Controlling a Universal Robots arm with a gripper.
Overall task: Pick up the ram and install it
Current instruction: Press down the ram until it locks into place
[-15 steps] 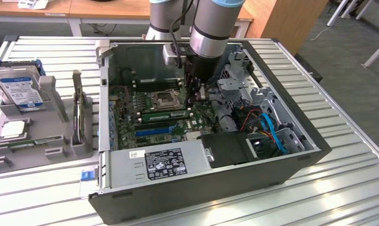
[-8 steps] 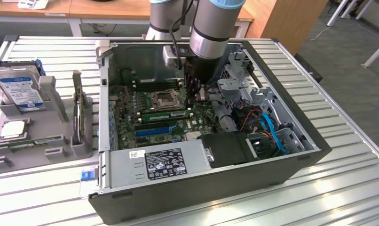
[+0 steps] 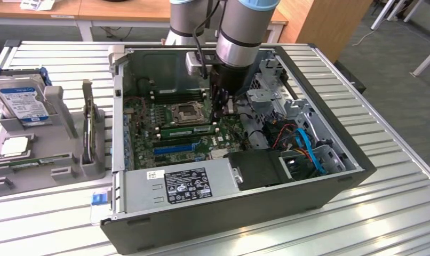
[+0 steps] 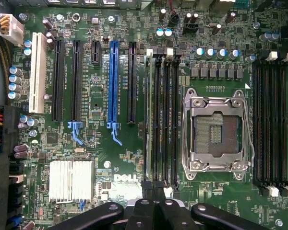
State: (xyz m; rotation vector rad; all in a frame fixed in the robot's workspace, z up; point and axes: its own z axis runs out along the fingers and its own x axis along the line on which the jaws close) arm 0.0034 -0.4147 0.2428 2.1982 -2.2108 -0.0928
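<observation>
While the gripper (image 4: 154,188) stands fully closed over the motherboard (image 4: 101,158), the ram (image 4: 147,120) sits edge-up in the slot bank beside the empty processor socket (image 4: 216,129), possibly pinched. It looks light, stiff and fragile, best held midway along its top edge.
</observation>
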